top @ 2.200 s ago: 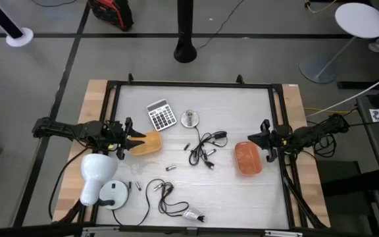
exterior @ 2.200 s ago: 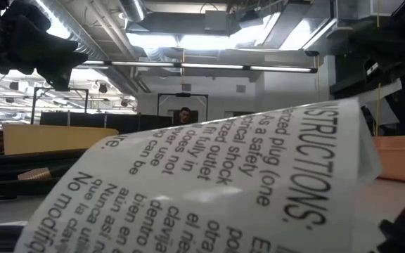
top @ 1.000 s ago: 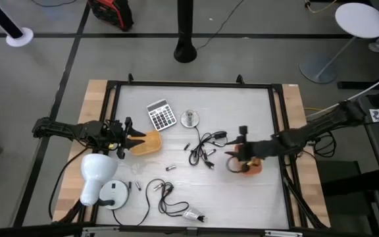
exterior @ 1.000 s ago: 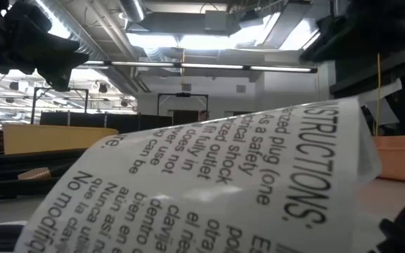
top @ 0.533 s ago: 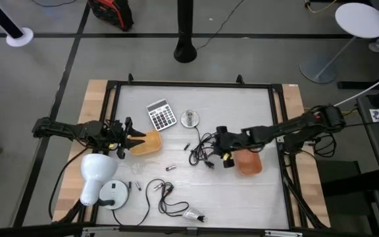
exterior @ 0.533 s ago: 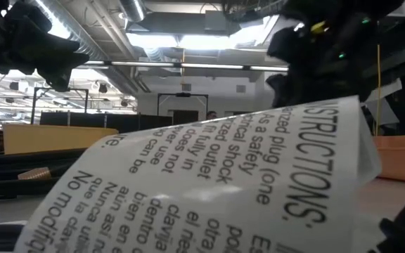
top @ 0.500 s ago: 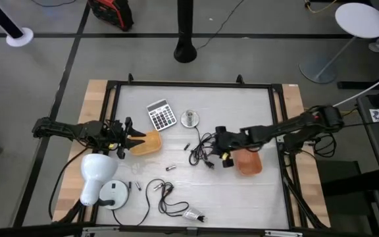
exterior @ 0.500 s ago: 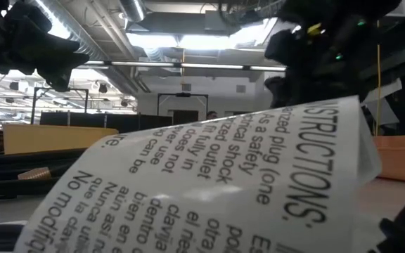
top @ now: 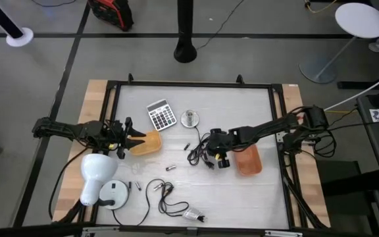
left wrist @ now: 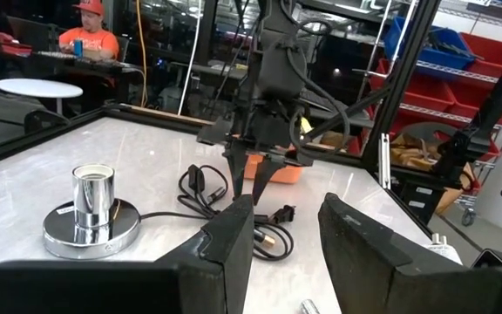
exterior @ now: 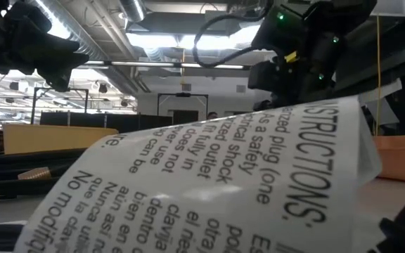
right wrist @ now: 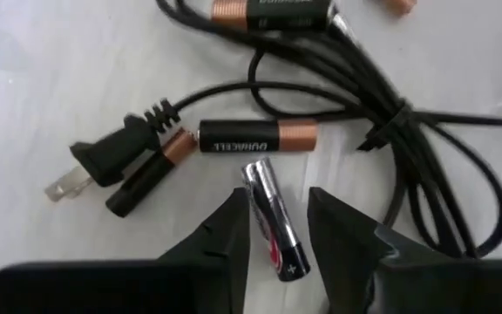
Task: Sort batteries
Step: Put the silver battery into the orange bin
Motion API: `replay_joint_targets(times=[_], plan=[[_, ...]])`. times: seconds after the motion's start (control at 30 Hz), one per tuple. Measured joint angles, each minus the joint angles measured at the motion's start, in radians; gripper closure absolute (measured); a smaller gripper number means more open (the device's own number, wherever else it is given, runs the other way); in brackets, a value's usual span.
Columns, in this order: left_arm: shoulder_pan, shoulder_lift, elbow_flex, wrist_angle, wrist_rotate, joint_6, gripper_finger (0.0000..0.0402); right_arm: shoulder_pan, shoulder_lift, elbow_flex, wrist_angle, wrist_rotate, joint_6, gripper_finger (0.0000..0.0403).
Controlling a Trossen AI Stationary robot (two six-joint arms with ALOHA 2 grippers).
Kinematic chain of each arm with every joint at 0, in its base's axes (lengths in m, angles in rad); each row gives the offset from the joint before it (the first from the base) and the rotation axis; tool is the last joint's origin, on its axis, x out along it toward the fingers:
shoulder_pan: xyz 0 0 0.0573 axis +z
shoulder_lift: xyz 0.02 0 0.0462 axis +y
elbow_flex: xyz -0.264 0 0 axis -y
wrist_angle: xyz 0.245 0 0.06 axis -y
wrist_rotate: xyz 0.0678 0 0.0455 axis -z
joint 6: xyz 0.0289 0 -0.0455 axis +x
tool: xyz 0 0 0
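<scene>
Several batteries lie loose on the white table. In the right wrist view, a silver battery [right wrist: 272, 216] lies between the fingers of my right gripper [right wrist: 277, 228], which is open and pointing down over the black cable bundle [top: 204, 150]. A black-and-copper battery [right wrist: 258, 137] and a dark one [right wrist: 145, 178] lie just beyond it, beside a plug [right wrist: 111, 157]. More batteries [top: 170, 168] lie toward the table's middle. My left gripper [top: 134, 141] stands open with nothing in it at the yellow tray [top: 151, 142]. My right gripper comes from above, pointing down, with one finger [right wrist: 227, 234] on each long side of the silver battery [right wrist: 279, 240]. Whether the fingers touch it, I cannot tell. The battery lies flat on the table.
An orange tray [top: 249, 161] sits right of my right gripper. A calculator [top: 161, 114] and a silver disc-shaped object [top: 189, 118] stand farther back. A white appliance [top: 96, 172] and another cable [top: 170, 197] lie at the near left. A printed label [exterior: 202, 176] blocks most of the low view.
My right gripper has gone from over the orange tray toward the table's left, to the cable bundle, and has come down over the silver battery. The batteries and trays lie where they were.
</scene>
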Motion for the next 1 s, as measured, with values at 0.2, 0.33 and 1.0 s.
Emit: replay_joint_targets(times=[0.2,0.33,1.0], plan=[[0.000,0.000,0.000,0.000,0.000,-0.006,0.0279,0.000,0.036,0.003,-0.026,0.018,0.010,0.0309],[0.000,0.000,0.000,0.003,0.000,-0.010,0.0279,0.000,0.048,0.005,-0.029,0.019,0.043,0.0311],[0.000,0.046,0.000,0.125,-0.045,-0.126,0.0279,0.001,0.044,0.190,-0.260,-0.009,0.045,0.0386]])
